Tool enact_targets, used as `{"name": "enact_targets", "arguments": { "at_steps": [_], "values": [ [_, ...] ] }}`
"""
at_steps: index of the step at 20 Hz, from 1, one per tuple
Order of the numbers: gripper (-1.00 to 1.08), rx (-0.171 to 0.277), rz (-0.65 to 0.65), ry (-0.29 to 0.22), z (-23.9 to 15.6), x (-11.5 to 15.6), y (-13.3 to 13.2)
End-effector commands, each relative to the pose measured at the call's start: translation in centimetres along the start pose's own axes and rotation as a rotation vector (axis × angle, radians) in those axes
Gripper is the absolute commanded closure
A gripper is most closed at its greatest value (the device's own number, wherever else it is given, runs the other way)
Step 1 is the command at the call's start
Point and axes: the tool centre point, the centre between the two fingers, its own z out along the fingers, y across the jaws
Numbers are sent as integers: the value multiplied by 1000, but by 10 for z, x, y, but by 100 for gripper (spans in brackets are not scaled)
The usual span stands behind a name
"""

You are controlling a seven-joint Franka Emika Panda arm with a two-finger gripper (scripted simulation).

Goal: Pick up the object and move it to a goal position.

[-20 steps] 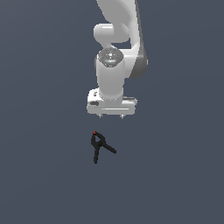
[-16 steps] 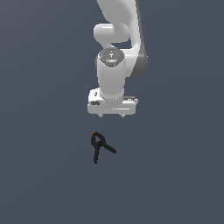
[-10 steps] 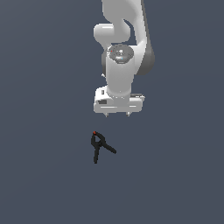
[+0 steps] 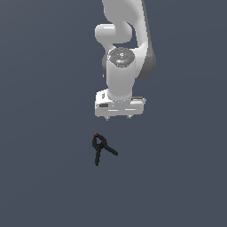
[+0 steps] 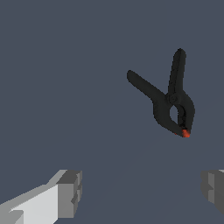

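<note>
Approach step: gripper [image 4: 118, 117] above the floor [image 4: 40, 177], nothing grasped.
Fingers [image 5: 70, 192] spread wide, empty. Clamp [image 4: 100, 146] lies flat on the floor, apart from the gripper, offset toward exterior view's left and nearer the camera. Next, I'd guess: centre over the clamp body, align jaws across it, descend.

Clamp [image 4: 101, 148] on floor, apart from pincer [image 4: 118, 117] above.

The arm [image 4: 128, 40] was all glossy white with rounded, tube-like links and dark grey bands at the joints, plus a grey round cap [image 4: 121, 56] with tiny red marks on it. The gripper [image 4: 118, 117] had a boxy white body, and its fingers [image 5: 70, 192] were white with blocky grey pads.
</note>
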Motion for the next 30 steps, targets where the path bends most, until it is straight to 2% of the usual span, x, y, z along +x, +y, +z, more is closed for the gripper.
{"name": "enact_targets", "arguments": {
  "at_steps": [1,8,18,30],
  "values": [
    [-92,-1,-19,1,5,4,4],
    [-92,-4,-111,10,27,24,24],
    [-92,-11,-296,28,76,56,67],
    [-92,-15,-399,37,106,69,92]
  ]
}}
